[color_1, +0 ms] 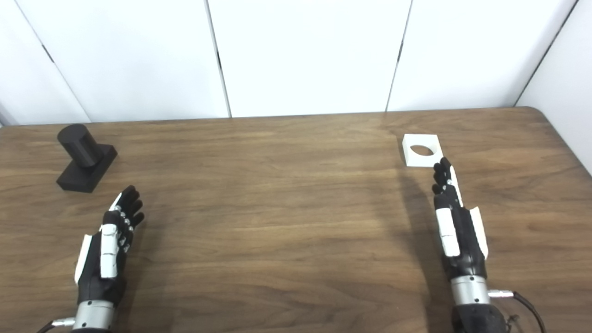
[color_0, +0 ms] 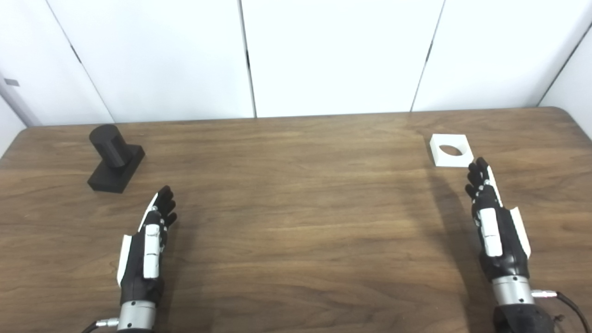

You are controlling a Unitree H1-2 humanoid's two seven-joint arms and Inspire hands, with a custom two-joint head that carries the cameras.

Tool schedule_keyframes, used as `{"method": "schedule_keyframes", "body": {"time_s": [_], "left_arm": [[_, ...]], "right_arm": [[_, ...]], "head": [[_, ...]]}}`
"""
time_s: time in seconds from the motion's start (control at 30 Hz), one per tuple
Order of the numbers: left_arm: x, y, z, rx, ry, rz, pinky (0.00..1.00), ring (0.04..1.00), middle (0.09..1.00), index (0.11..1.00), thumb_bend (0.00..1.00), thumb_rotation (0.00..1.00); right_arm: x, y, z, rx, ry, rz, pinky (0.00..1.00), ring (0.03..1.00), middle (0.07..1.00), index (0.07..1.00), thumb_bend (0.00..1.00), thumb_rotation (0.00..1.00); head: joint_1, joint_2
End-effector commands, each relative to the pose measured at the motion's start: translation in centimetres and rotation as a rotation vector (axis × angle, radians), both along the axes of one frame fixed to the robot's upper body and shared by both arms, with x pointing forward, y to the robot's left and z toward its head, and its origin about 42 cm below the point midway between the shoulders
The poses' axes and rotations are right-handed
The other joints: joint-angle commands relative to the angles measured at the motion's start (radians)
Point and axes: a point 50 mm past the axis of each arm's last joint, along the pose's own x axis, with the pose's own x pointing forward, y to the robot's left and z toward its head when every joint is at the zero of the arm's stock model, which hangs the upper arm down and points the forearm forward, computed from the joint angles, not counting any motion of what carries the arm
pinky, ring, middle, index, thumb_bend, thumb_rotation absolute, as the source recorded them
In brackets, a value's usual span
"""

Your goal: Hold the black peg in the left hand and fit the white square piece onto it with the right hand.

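The black peg [color_0: 114, 155], a round post on an oblong black base, stands upright at the far left of the wooden table [color_0: 296, 222]. At the far right lies the white square piece [color_0: 451, 150], flat, with a round hole in its middle. My left hand [color_0: 149, 245] is open over the table, fingers stretched forward, a short way nearer and to the right of the peg. My right hand [color_0: 492, 222] is open too, its fingertips just short of the white piece's near edge. Neither hand holds anything.
White wall panels [color_0: 323, 55] rise behind the table's back edge. The table's rounded right corner [color_0: 573, 115] lies close beyond the white piece. Bare wood spans the stretch between the two hands.
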Motion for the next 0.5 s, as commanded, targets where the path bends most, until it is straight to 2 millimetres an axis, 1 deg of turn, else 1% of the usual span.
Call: {"method": "schedule_keyframes", "body": {"time_s": [0.0,0.13,0.2,0.27,0.3,0.33,0.37,0.4,0.43,0.47], "left_arm": [[-0.6,0.4,0.6,0.025,-0.023,-0.001,0.95,0.955,0.956,0.936,0.57,1.00],[-0.6,0.3,0.5,0.022,-0.026,-0.003,0.95,0.957,0.957,0.937,0.56,1.00],[-0.6,0.2,0.5,0.022,-0.023,-0.006,0.96,0.965,0.961,0.940,0.57,1.00],[-0.7,0.0,0.4,0.031,-0.022,-0.004,0.96,0.961,0.959,0.937,0.57,1.00],[-0.7,-0.2,0.4,0.037,-0.023,-0.002,0.94,0.951,0.952,0.932,0.57,1.00],[-0.7,-0.4,0.3,0.036,-0.022,-0.003,0.93,0.946,0.949,0.930,0.57,1.00],[-0.7,-0.7,0.2,0.031,-0.019,-0.005,0.94,0.947,0.947,0.926,0.59,1.00],[-0.8,-0.9,0.2,0.027,-0.016,-0.008,0.95,0.953,0.948,0.925,0.60,1.00],[-0.8,-1.2,0.0,0.032,-0.012,-0.016,0.96,0.956,0.949,0.924,0.60,1.00],[-0.9,-1.5,-0.1,0.039,-0.010,-0.020,0.96,0.962,0.957,0.932,0.61,1.00]], "right_arm": [[-1.1,0.4,-2.1,0.038,0.057,-0.022,0.99,0.987,0.980,1.000,0.58,1.00],[-1.1,0.3,-2.1,0.047,0.061,-0.016,1.00,0.988,0.983,1.000,0.59,1.00],[-1.2,0.3,-2.0,0.048,0.059,-0.016,0.99,0.992,0.987,1.000,0.58,1.00],[-1.2,0.0,-2.0,0.055,0.061,-0.021,0.99,0.990,0.980,0.999,0.56,1.00],[-1.3,-0.1,-2.0,0.058,0.063,-0.021,1.00,0.994,0.982,1.000,0.55,1.00],[-1.3,-0.4,-2.0,0.057,0.063,-0.017,1.00,0.995,0.983,1.000,0.54,1.00],[-1.4,-0.6,-2.0,0.055,0.064,-0.012,1.00,0.998,0.991,1.000,0.54,1.00],[-1.4,-0.8,-2.0,0.053,0.064,-0.008,1.00,0.999,0.995,1.000,0.55,1.00],[-1.5,-1.2,-2.0,0.057,0.064,0.000,1.00,1.000,0.998,1.000,0.56,1.00],[-1.5,-1.5,-2.0,0.061,0.063,0.006,1.00,1.000,0.999,1.000,0.56,1.00]], "head": [[-0.001,0.000],[0.010,-0.005],[0.029,-0.006],[0.078,-0.012],[0.086,-0.014],[0.133,-0.023],[0.164,-0.032],[0.174,-0.035],[0.227,-0.055],[0.242,-0.062]]}}
